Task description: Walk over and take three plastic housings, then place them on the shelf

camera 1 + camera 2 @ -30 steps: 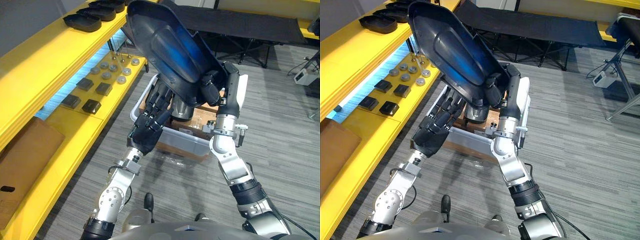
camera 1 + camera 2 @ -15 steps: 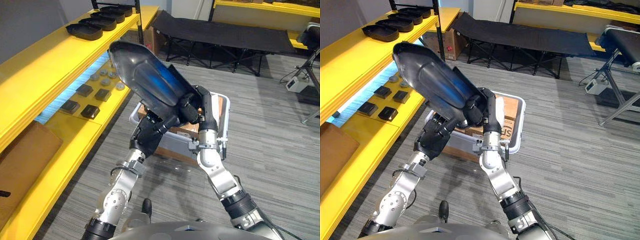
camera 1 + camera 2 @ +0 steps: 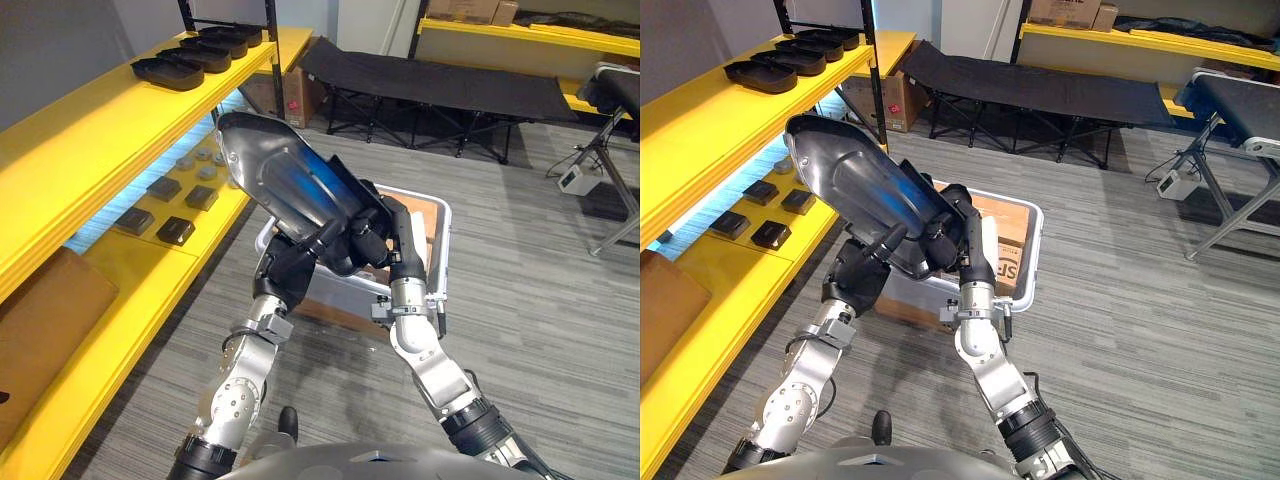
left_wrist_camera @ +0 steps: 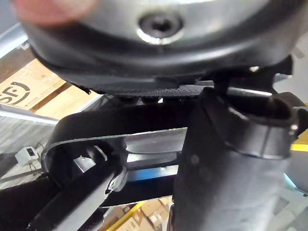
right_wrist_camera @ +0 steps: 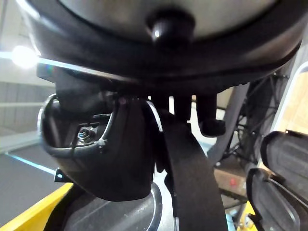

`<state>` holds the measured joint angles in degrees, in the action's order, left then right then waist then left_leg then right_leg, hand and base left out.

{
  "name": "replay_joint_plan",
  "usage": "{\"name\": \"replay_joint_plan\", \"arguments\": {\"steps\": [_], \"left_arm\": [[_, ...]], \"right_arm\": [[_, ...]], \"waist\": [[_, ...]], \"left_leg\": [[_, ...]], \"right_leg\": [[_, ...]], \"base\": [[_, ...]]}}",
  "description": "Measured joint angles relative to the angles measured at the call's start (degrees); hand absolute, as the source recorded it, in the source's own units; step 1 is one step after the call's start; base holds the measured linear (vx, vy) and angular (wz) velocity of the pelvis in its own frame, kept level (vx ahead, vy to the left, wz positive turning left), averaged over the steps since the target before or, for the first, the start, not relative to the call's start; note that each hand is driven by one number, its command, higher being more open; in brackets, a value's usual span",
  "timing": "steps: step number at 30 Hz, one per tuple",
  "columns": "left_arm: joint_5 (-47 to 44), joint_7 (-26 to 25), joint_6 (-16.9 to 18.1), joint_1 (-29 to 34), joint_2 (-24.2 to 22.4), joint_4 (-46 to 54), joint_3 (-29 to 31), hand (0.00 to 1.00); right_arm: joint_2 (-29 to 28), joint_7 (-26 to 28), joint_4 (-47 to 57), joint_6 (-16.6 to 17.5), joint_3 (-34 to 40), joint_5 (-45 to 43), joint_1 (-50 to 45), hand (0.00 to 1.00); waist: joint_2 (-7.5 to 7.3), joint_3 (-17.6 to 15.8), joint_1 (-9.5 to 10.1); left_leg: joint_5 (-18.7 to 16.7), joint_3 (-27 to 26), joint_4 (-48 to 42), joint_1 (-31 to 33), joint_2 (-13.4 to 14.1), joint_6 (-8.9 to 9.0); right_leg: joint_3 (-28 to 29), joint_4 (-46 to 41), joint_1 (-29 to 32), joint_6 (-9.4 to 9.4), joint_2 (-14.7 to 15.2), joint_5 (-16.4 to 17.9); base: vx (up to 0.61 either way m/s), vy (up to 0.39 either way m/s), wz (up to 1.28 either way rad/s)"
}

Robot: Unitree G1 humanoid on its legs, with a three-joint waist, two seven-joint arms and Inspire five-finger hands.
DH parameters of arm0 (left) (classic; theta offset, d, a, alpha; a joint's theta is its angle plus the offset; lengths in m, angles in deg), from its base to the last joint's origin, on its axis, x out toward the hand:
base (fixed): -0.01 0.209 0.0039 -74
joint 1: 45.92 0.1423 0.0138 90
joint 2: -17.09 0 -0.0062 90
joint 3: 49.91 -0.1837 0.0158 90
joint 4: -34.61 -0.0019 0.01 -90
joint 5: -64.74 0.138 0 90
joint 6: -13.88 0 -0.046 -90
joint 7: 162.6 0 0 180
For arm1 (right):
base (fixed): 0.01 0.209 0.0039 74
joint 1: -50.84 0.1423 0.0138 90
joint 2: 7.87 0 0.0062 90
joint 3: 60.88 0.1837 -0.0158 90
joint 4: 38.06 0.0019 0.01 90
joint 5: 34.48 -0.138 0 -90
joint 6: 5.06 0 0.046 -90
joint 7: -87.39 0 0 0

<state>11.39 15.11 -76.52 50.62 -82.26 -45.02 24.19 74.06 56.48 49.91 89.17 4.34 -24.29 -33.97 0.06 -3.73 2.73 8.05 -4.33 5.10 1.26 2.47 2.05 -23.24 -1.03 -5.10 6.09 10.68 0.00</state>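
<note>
A large glossy black plastic housing (image 3: 285,180) is held tilted in the air between both hands, above the near left corner of a grey bin (image 3: 443,215). My left hand (image 3: 290,272) is open under its lower edge, one finger up over the rim. My right hand (image 3: 366,240) is curled round the same end from the right. In the left wrist view the thumb (image 4: 231,163) presses against the housing's shiny edge (image 4: 149,142). Several more black housings (image 3: 190,55) lie in a row on the top yellow shelf (image 3: 90,140) at the left.
The bin holds cardboard boxes (image 3: 1005,235). The lower yellow shelf carries small black blocks (image 3: 175,230), metal discs (image 3: 200,165) and a brown cardboard sheet (image 3: 40,320). A black folding cot (image 3: 430,75) stands at the back and a metal stand (image 3: 610,130) at the right, with grey floor between.
The whole view has shifted as the robot moved. The housing has come down and closer to my body, and my left hand has stayed open beneath it.
</note>
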Motion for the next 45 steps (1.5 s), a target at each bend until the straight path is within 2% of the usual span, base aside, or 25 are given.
{"name": "replay_joint_plan", "arguments": {"steps": [6, 7, 13, 16, 19, 21, 29, 34, 35, 38, 41, 42, 45], "left_arm": [[0.17, -0.54, -0.94, 0.00, -0.01, 0.00, -0.27, 1.00], [0.17, -0.86, -1.03, 0.00, 0.00, 0.00, -0.45, 0.00], [-0.28, -2.13, -0.91, 0.00, 0.00, -0.01, -1.86, 0.00], [-1.71, -5.04, 0.79, 0.00, -0.21, -0.41, -2.81, 0.00], [-2.98, -8.42, 3.61, -0.06, -0.71, -1.85, -2.56, 0.00], [-3.03, -11.19, 6.69, -0.07, -1.63, -3.17, -2.45, 0.00], [-2.64, -17.24, 15.67, -0.06, -2.32, -3.44, -4.95, 0.00], [-1.20, -19.00, 18.54, -0.05, -2.33, -3.74, -5.72, 0.00], [-0.17, -19.00, 19.11, -0.05, -2.35, -4.09, -5.91, 0.00], [2.81, -20.61, 19.47, -0.05, -2.40, -4.17, -5.92, 0.00], [7.18, -24.18, 20.21, -0.05, -2.43, -4.17, -5.53, 0.00], [12.11, -27.22, 20.21, -0.04, -2.67, -4.18, -5.55, 0.00], [24.54, -31.95, 20.16, -0.04, -3.31, -4.18, -5.21, 0.00]], "right_arm": [[-0.32, -0.21, -0.24, 0.00, -1.08, -1.78, 0.00, 0.00], [-0.73, -0.59, -0.57, 0.00, -1.28, -2.18, -0.06, 0.00], [-1.40, -1.84, -0.73, 0.00, -2.87, -2.85, -0.27, 0.00], [-1.44, -1.88, -0.77, 0.22, -3.60, -3.96, -0.27, 0.00], [-1.46, -2.03, -0.76, 0.65, -6.16, -3.71, -0.27, 0.00], [-1.54, -1.80, -0.79, 1.44, -7.95, -3.52, -0.28, 0.00], [-4.73, -0.87, -1.06, 1.47, -8.79, -3.51, -0.46, 0.00], [-5.94, -0.88, -1.78, 2.21, -9.11, -3.58, -1.14, 0.00], [-6.15, -0.94, -1.78, 2.45, -9.12, -3.60, -1.57, 1.00], [-6.00, -0.52, -1.77, 4.10, -9.67, -4.56, -2.55, 1.00], [-6.17, 2.04, -1.54, 5.88, -10.74, -12.48, -3.46, 1.00], [-6.12, 3.41, -1.52, 6.34, -10.72, -14.72, -3.82, 1.00], [-6.01, 5.66, -1.54, 6.32, -10.36, -19.99, -4.23, 1.00]], "waist": [[-0.44, 0.48, 0.02], [-0.59, 0.76, -0.02], [-0.62, 1.50, -0.01], [-0.62, 1.57, -0.09], [-0.65, 1.70, -0.42], [-0.70, 1.74, -0.51], [-1.63, 2.33, -0.25], [-1.83, 2.44, -0.36], [-1.91, 2.47, -0.36], [-2.20, 2.49, -0.63], [-2.32, 2.51, -1.25], [-2.40, 2.48, -1.30], [-2.67, 2.48, -1.24]], "left_leg": [[0.06, 0.00, -0.01, -0.01, -0.03, -0.02], [0.05, 0.00, -0.01, -0.01, -0.03, -0.02], [0.07, -0.01, 0.00, -0.07, -0.01, 0.00], [0.09, -0.01, 0.00, -0.17, 0.01, 0.03], [0.10, -0.02, 0.00, -0.19, 0.09, 0.05], [0.11, 0.00, 0.00, -0.19, 0.08, 0.06], [0.10, 0.15, 0.00, 0.04, 0.04, 0.06], [0.06, 0.17, 0.01, 0.08, 0.04, 0.12], [0.05, 0.17, 0.01, 0.08, 0.03, 0.13], [-0.11, 0.15, 0.01, 0.09, 0.05, 0.36], [-0.13, 0.12, 0.01, 0.09, 0.06, 0.37], [-0.12, 0.08, 0.01, 0.08, 0.06, 0.35], [-0.10, 0.09, 0.00, 0.07, 0.11, 0.33]], "right_leg": [[0.00, 0.01, 0.01, -0.02, 0.00, -0.02], [0.00, 0.03, 0.01, -0.02, -0.01, -0.01], [0.01, 0.01, -0.02, -0.03, -0.03, -0.01], [0.02, 0.00, -0.03, -0.03, -0.03, -0.01], [0.03, 0.02, -0.03, -0.04, -0.12, 0.00], [0.01, 0.04, -0.04, -0.04, -0.12, 0.00], [-0.12, 0.07, -0.04, -0.09, -0.13, 0.03], [-0.15, 0.04, -0.03, -0.13, -0.13, 0.06], [-0.15, 0.04, -0.03, -0.13, -0.13, 0.07], [-0.14, 0.04, 0.00, -0.17, -0.15, 0.09], [-0.12, 0.05, 0.00, -0.19, -0.16, 0.11], [-0.10, 0.05, 0.01, -0.19, -0.16, 0.10], [-0.10, 0.05, -0.02, -0.22, -0.21, 0.12]], "base": [[0.00, 0.000, 0.00], [0.00, 0.000, 0.00], [0.00, 0.000, 0.00], [0.00, 0.000, 0.00], [0.00, 0.000, 0.00], [0.00, 0.000, 0.00], [0.00, 0.000, 0.00], [0.00, 0.000, 0.00], [0.00, 0.000, 0.00], [0.00, 0.000, 0.00], [0.00, 0.000, 0.00], [0.00, 0.000, 0.00], [0.00, 0.000, 0.00]]}}
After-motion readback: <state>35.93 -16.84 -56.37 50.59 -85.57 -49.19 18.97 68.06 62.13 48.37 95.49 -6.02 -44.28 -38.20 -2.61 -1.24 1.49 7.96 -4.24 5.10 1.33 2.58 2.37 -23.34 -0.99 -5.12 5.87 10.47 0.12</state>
